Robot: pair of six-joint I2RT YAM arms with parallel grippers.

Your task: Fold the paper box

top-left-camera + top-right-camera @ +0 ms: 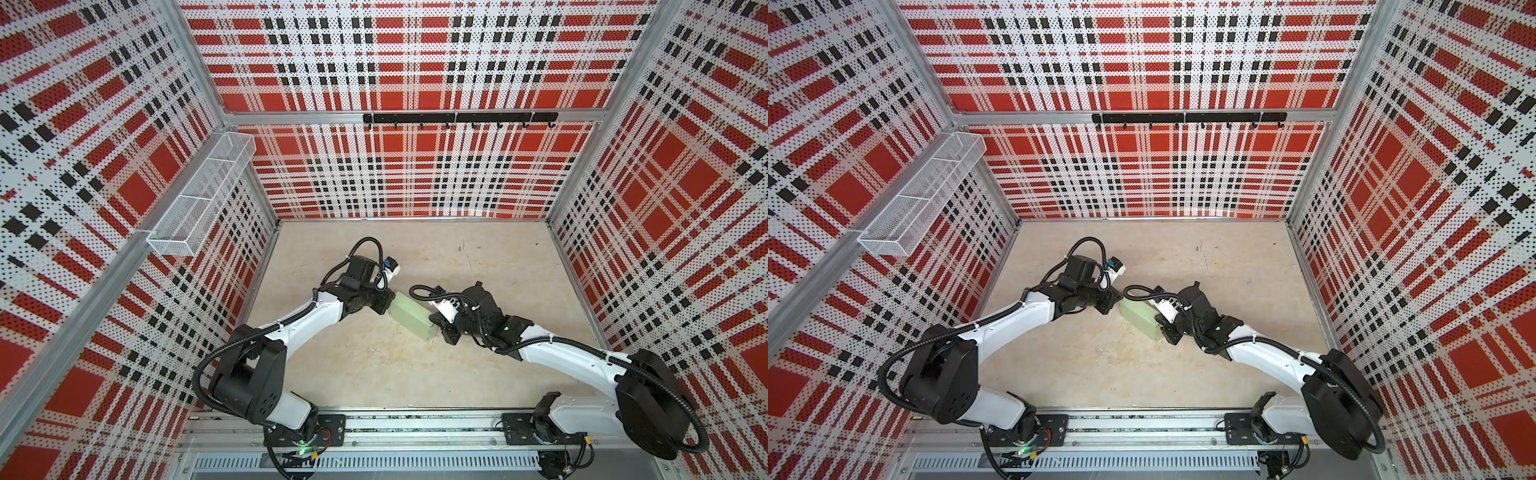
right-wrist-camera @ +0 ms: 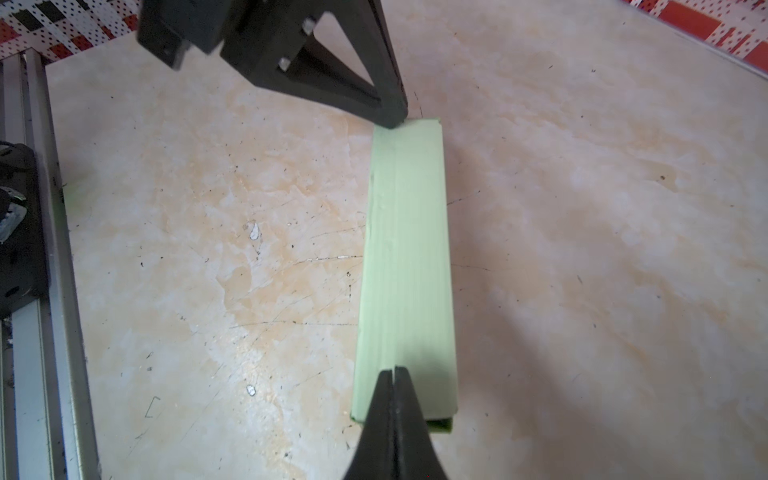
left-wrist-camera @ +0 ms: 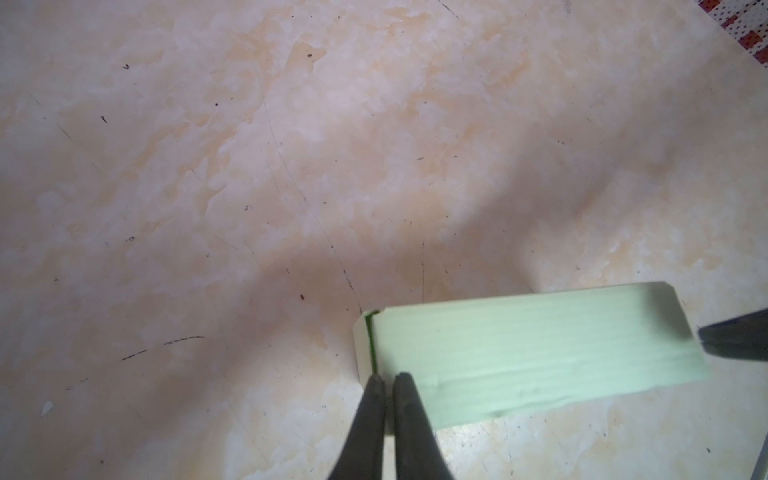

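The paper box (image 1: 411,316) (image 1: 1138,318) is a pale mint-green, narrow closed box lying slantwise on the table between my two arms. In the left wrist view the box (image 3: 540,353) fills the lower part. My left gripper (image 3: 389,380) (image 1: 388,305) is at the box's far-left end, its jaws all but shut, with the thin end edge of the cardboard in the slit between them. My right gripper (image 2: 393,370) (image 1: 435,321) is shut, its tips resting on top of the box (image 2: 407,249) near the other end. A darker green flap shows under that end.
The beige tabletop (image 1: 478,257) is walled in by plaid panels. A white wire basket (image 1: 199,195) hangs on the left wall and a black hook rail (image 1: 457,118) on the back wall. The arms' mounting rail (image 1: 415,428) runs along the front edge.
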